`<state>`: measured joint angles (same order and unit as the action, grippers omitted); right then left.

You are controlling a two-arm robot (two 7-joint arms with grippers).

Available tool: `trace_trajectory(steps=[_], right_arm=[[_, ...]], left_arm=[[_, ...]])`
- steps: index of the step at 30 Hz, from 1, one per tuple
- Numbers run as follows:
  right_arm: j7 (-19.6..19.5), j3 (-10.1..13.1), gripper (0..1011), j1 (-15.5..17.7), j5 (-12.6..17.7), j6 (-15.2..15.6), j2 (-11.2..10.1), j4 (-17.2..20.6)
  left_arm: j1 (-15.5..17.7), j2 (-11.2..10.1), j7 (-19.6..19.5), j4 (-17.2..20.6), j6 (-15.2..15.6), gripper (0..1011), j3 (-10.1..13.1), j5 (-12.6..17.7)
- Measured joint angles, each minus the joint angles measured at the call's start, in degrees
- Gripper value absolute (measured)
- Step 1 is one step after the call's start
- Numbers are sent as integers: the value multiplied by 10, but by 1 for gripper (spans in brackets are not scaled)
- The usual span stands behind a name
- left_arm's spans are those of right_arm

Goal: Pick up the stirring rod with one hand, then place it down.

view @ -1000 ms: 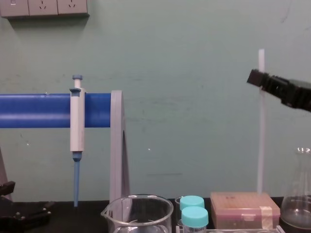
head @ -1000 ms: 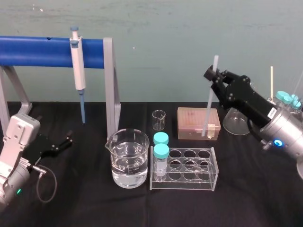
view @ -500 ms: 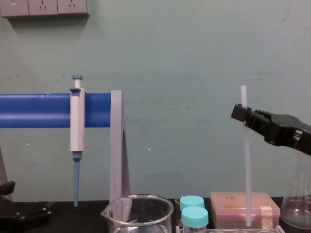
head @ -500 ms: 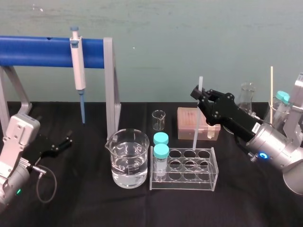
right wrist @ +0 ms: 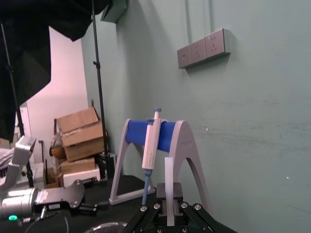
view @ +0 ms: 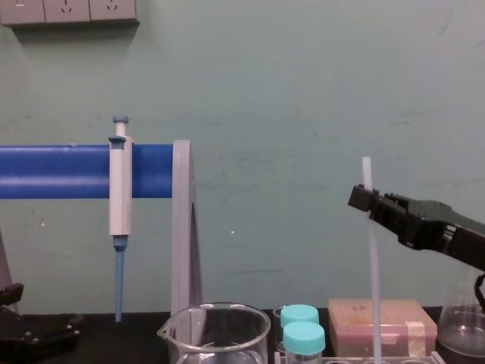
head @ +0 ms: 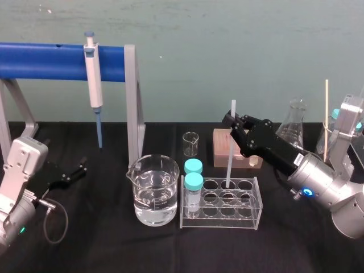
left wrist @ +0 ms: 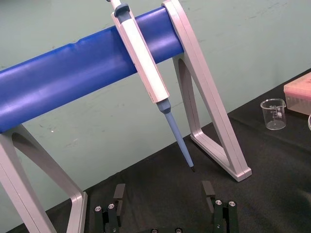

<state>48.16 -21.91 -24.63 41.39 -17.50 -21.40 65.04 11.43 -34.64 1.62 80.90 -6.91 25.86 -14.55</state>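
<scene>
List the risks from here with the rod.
1. The right gripper holds the rod near its top, tip at a rack hole: lowering off-centre may jam it on the rim or shove the rack.
2. Released there, the tall rod may lean toward the capped tubes.
The left gripper sits parked at far left.

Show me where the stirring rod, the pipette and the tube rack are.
stirring rod (head: pixel 229 159), head view, lower shaft.
pipette (head: pixel 94 79), head view, white body.
tube rack (head: pixel 224 222), head view, front wall.
</scene>
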Motion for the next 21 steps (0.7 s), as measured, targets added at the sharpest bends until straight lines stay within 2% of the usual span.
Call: trace_trajectory(steps=[9,21], right_arm=[[16,-4,72,-2,-6,-15,9,-27],[18,-7,72,-4,-19,-24,17,-53]], left_arm=[[0,0,0,0,0,1000,0,0],[0,0,0,0,0,1000,0,0]])
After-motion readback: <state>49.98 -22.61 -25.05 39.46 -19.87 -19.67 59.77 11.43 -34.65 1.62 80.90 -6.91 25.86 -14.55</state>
